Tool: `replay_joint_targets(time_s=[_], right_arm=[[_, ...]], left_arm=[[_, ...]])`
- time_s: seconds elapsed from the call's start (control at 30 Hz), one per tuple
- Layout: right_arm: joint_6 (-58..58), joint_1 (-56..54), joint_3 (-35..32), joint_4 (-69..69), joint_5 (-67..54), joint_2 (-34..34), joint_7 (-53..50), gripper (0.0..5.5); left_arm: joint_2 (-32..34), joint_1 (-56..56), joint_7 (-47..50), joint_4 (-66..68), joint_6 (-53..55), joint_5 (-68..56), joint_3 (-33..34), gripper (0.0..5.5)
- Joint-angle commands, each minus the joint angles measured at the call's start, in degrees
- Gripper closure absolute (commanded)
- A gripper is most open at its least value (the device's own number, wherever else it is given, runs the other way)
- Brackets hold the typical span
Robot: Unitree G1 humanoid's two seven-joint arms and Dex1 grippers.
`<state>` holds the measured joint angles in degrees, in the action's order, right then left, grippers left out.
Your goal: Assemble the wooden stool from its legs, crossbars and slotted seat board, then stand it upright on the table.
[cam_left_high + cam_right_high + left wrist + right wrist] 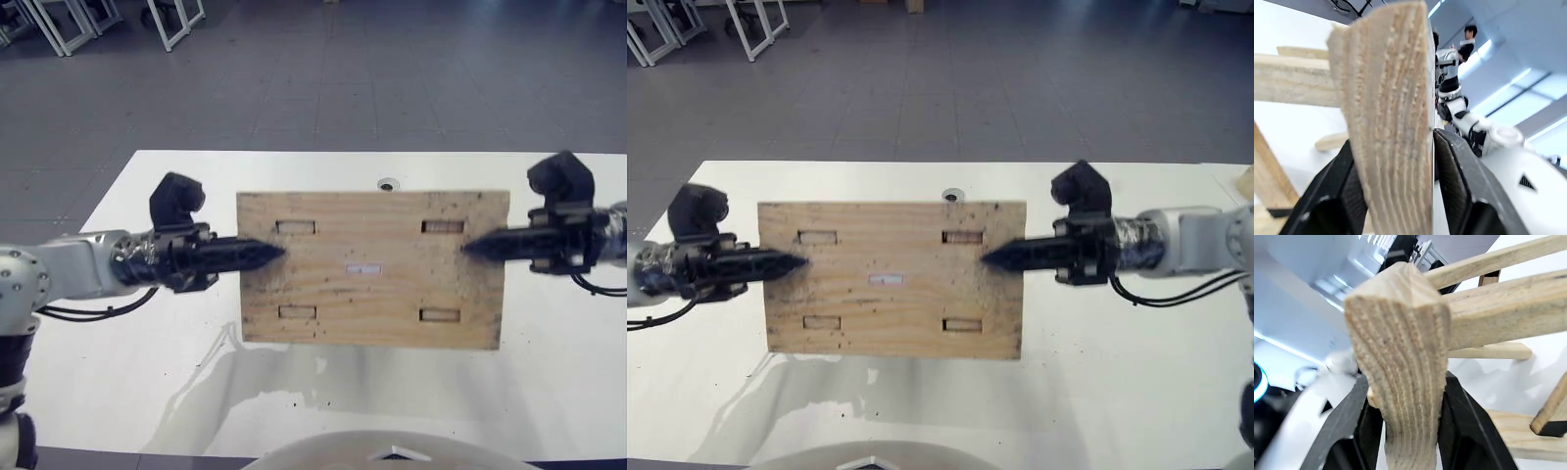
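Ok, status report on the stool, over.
Left gripper shut on seat board, left edge; right gripper shut, right edge. Legs, crossbars beneath. Table hole behind, apart.

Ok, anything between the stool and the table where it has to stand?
Nothing visible. The left gripper and right gripper clamp opposite edges of the seat board; no object shows on the table around it, but the board hides what's underneath.

A white surface (118,392) stands in front of me, glossy enough to carry pale reflections. A small round grommet hole (389,183) sits near its far edge, and a few dark specks (871,376) dot its near side. Beyond it lies a grey tiled floor (392,69), with white metal frames (174,20) at the back left.
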<state>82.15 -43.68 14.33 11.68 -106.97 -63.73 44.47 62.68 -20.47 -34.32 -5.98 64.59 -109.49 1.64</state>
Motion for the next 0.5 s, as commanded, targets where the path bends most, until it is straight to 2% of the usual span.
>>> replay_joint_targets(time_s=[0.03,0.07,0.17,0.23,0.37,0.5], right_arm=[[8.4,-14.43,6.23,21.12,-6.01,10.37,-6.67,4.07],[9.2,-16.06,6.43,26.3,-5.99,12.72,-8.84,4.07],[9.55,-18.58,3.43,39.13,-3.94,19.41,-16.39,3.38],[9.92,-18.69,0.58,43.52,-1.11,21.42,-19.47,2.92],[10.33,-16.08,-4.92,45.39,3.49,20.9,-22.31,2.13],[10.33,-12.83,-8.54,43.91,6.69,17.3,-22.13,1.39]], left_arm=[[-10.7,-12.68,16.14,11.6,4.68,-3.5,-5.88,3.19],[-13.11,-14.65,19.08,15.15,5.62,-3.5,-6.03,3.04],[-19.57,-19.69,27.95,27.36,6.26,-3.49,-4.35,2.42],[-21.38,-21.56,31.7,32.47,6.5,-3.47,-2.83,2.03],[-21.45,-22.7,34.29,38.85,8.72,-1.88,0.4,1.36],[-19.49,-23.05,31.39,41.29,12.73,0.43,4.48,0.77]])
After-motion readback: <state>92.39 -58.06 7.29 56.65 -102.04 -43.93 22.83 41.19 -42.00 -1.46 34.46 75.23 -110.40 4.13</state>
